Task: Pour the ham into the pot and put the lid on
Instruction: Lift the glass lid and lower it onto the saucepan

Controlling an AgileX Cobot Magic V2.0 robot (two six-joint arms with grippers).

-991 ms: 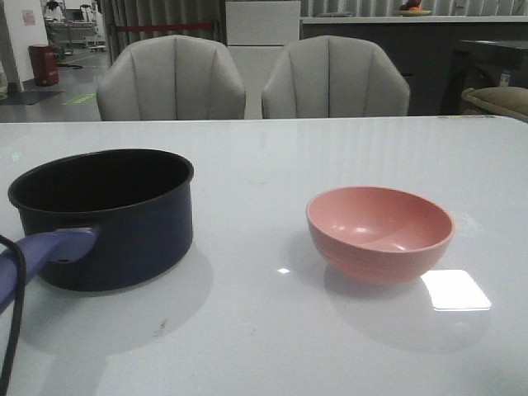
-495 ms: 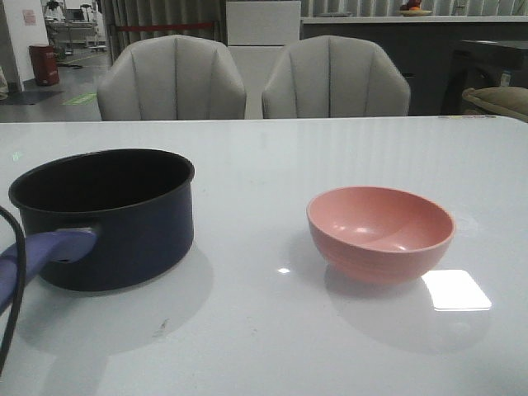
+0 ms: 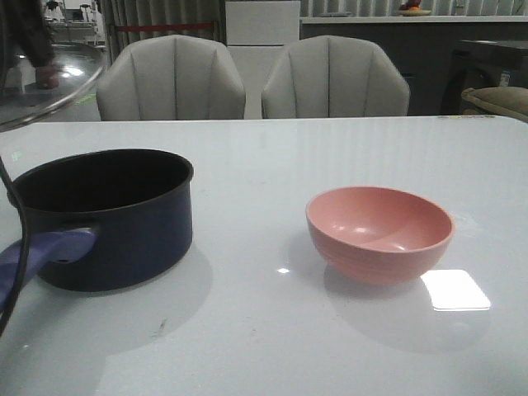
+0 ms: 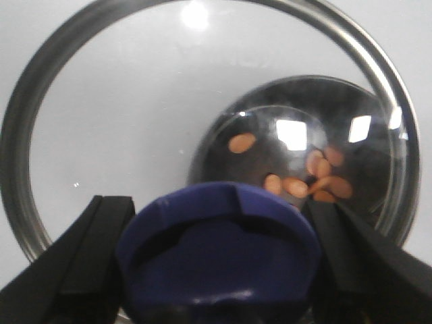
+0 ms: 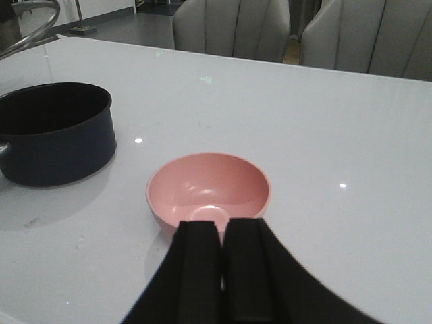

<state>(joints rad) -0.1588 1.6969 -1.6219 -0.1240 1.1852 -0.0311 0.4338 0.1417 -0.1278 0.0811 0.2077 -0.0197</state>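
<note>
The dark navy pot (image 3: 107,219) stands at the left of the table, its lavender handle (image 3: 41,252) pointing toward me. My left gripper (image 4: 216,209) is shut on the dark blue knob (image 4: 216,256) of the glass lid (image 4: 121,121) and holds it in the air. In the front view the lid (image 3: 49,82) hangs tilted above and behind the pot's left side. Through the glass I see the orange ham lying in the pot's black inside (image 4: 223,135). My right gripper (image 5: 223,226) is shut and empty, well back from the empty pink bowl (image 5: 209,189) and high above the table.
The pink bowl (image 3: 379,231) stands to the right of the middle of the white table (image 3: 264,330). A black cable (image 3: 21,256) crosses the pot handle at the left edge. Two grey chairs (image 3: 247,78) stand behind the table's far edge.
The lid, held by my left gripper, has come into the front view at the top left, above the pot. The pot and the bowl have not moved.
</note>
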